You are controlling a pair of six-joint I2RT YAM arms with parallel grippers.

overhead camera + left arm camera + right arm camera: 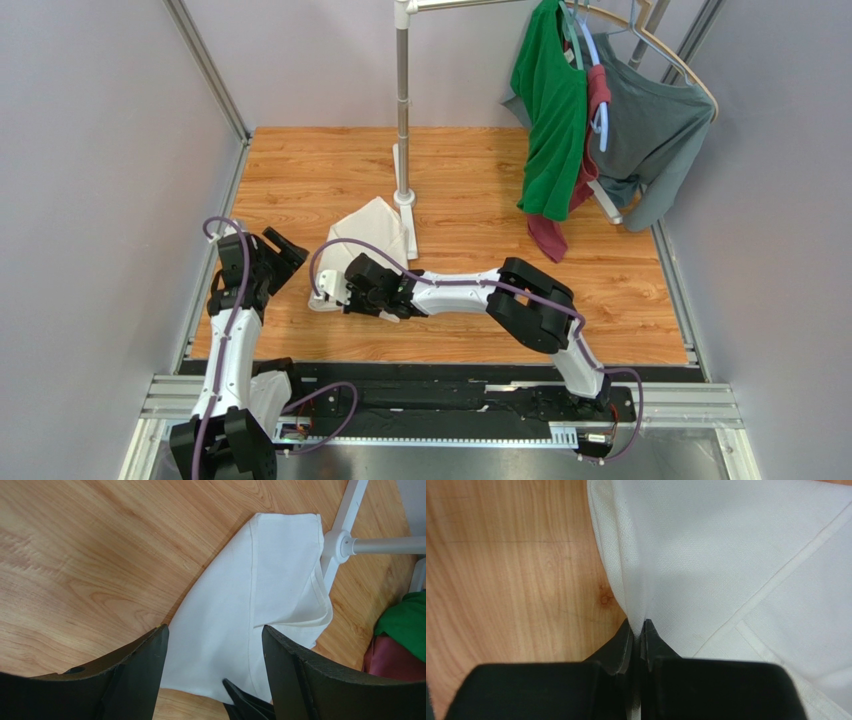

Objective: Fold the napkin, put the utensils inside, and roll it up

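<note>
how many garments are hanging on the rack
3: a green shirt at the left, a dark red garment behind it, a grey shirt at the right. Others may be hidden behind.

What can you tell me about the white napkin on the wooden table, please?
The napkin is a plain white cloth of thin woven fabric with stitched hems. It lies folded over itself on the wooden table, its layers overlapping unevenly. Its far edge is right beside the foot of the white stand; whether they touch is unclear. The right claw is shut on its near edge, pinching the fabric into a small ridge.
</note>
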